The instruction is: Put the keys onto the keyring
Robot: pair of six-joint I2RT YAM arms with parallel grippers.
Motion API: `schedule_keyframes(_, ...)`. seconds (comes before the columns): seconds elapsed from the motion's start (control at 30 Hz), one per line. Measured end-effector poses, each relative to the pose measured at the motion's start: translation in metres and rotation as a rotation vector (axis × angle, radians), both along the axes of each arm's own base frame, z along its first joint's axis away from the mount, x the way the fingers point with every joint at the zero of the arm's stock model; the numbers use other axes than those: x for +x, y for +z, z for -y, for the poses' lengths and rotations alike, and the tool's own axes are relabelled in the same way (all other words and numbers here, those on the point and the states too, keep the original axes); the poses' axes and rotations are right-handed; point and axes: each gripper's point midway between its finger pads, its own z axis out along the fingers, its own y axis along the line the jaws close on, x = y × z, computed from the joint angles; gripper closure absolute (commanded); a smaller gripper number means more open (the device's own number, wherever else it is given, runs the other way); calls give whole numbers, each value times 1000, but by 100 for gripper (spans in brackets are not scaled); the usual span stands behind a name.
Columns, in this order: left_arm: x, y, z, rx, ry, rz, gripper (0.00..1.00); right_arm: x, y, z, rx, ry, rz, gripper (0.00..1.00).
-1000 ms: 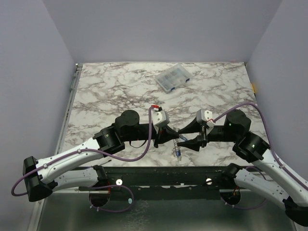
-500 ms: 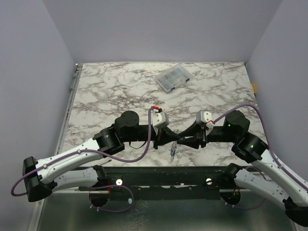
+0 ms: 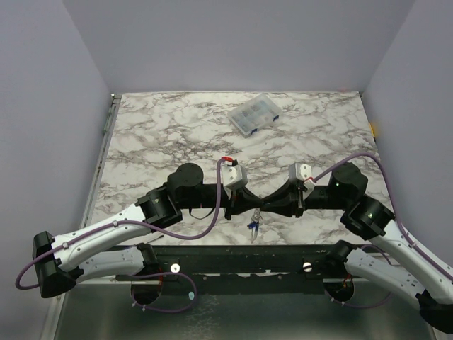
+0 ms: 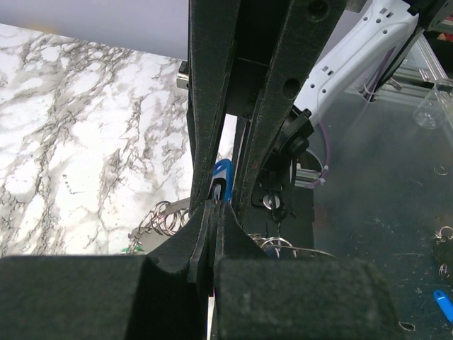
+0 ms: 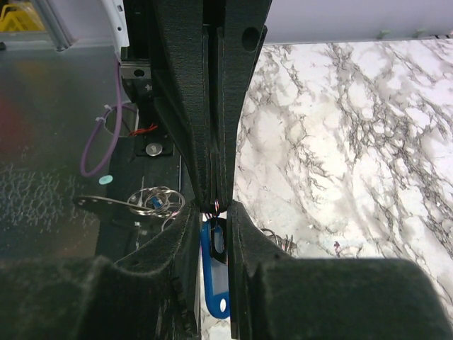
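Observation:
My two grippers meet tip to tip above the table's near edge. The left gripper [image 3: 249,206] [image 4: 211,212] is shut on a thin wire loop, the keyring [image 5: 216,206]. The right gripper [image 3: 264,205] [image 5: 214,210] faces it, its fingers closed narrowly around a blue-headed key [image 5: 214,276], which also shows between those fingers in the left wrist view [image 4: 222,177]. A small bunch of keys and chain [image 3: 253,226] hangs below the meeting point. A bit of green [image 4: 127,249] shows by the hanging rings. The other blue key cannot be made out.
A clear plastic compartment box [image 3: 253,115] lies at the back of the marble table [image 3: 163,134]. Several linked metal rings [image 5: 157,201] hang just beside the fingertips. The black front rail [image 3: 233,258] and both arm bases lie right below the grippers.
The right gripper has closed in place, and its tips now meet the left gripper's tips. The hanging keys have shifted slightly left. The left arm has barely moved.

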Motion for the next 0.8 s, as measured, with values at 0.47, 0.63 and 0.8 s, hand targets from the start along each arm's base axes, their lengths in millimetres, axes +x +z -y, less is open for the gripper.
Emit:
schedule_keyframes(0.47, -1, 6, 0, -24, -6, 13, 100, -5, -5, -1, -32, 28, -50, 35)
schedule_keyframes(0.63, -4, 8, 0, -34, -21, 18, 100, -5, -10, -4, -51, 47, -81, 54)
schedule_keyframes(0.8, -5, 10, 1, -40, -29, 23, 100, -7, -9, -4, -48, 52, -80, 59)
